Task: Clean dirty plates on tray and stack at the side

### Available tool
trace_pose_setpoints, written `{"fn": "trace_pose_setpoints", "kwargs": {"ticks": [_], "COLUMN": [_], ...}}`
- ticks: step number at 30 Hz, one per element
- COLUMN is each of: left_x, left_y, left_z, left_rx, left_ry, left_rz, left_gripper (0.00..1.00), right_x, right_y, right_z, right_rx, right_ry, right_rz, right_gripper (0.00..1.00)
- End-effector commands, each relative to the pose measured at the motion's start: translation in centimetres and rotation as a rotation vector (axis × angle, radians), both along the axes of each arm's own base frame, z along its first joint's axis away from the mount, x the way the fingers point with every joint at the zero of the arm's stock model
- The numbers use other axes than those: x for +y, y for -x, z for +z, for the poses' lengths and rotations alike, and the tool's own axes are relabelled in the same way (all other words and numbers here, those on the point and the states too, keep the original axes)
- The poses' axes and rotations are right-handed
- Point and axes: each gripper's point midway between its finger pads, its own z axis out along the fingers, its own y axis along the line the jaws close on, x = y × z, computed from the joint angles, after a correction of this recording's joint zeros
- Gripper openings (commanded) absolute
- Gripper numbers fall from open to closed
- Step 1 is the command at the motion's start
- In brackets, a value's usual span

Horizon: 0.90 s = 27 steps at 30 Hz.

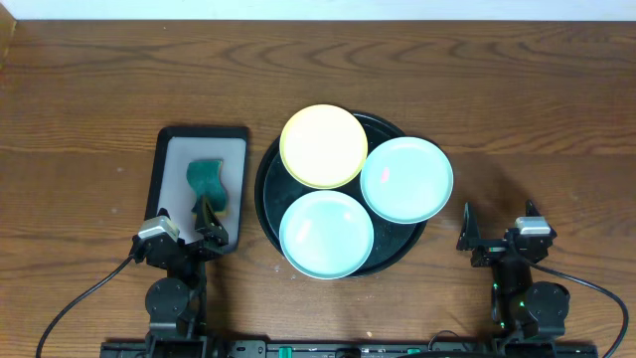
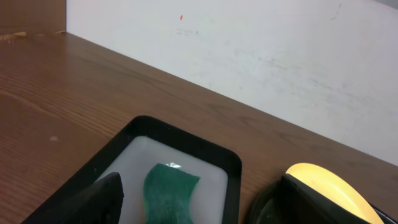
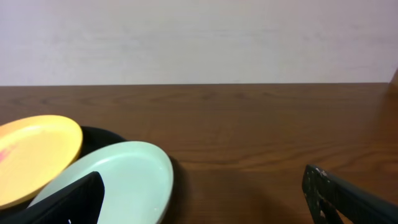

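Left gripper (image 2: 199,196) lower left: jaws wide apart, empty, at near end of rectangular tray (image 1: 159,169) holding green sponge (image 1: 209,179). Centre: round black tray (image 1: 266,184) carried yellow plate (image 1: 323,145), lower teal plate (image 1: 326,234), right teal plate (image 1: 406,179). Right gripper (image 3: 202,190) lower right: wide open, empty, above surface (image 1: 99,80).

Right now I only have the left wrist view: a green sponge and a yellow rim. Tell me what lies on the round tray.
Observer: The yellow plate, the right teal plate and the front teal plate lie on the round tray, overhanging its rim.
Operator: Name a dirty one.
Observer: The right teal plate shows a small pink smear near its left side.
Operator: Report the right tool.
Observer: The right tool is open and empty, over the table to the right of the tray.
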Motion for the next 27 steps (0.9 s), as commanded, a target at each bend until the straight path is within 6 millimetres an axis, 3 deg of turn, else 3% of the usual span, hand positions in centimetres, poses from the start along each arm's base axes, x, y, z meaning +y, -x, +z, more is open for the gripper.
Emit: {"fn": "trace_pose_setpoints", "kwargs": {"ticks": [1,6,9,16,19,22,27], "left_x": [0.1,0.1,0.1,0.1,0.1,0.1,0.1], "left_y": [0.1,0.1,0.1,0.1,0.1,0.1,0.1], "left_z": [-1.7,-1.7,-1.7,-1.7,-1.7,-1.7,-1.7], "left_rx": [0.053,0.053,0.053,0.053,0.053,0.053,0.053], "left_ry": [-0.008,-0.008,-0.008,-0.008,-0.008,-0.008,-0.008], "left_rz": [0.005,0.005,0.005,0.005,0.005,0.005,0.005], "left_gripper": [0.79,0.79,0.79,0.79,0.79,0.79,0.79], "right_x": [1.3,2.1,2.1,2.1,2.5,2.9,3.3], "right_y": [0.1,0.3,0.7,0.4,-0.6,-1.6,-3.0], "right_z": [0.2,1.3,3.0,10.6,13.7,15.6,16.3], "right_rx": [-0.001,-0.014,0.001,0.061,0.142,0.243,0.484], "right_ry": [-0.096,-0.116,-0.117,-0.118,-0.122,-0.127,-0.123], "right_rz": [0.066,0.113,0.112,0.110,0.122,0.141,0.154], "right_gripper": [0.99,0.99,0.99,0.99,0.99,0.99,0.99]}}
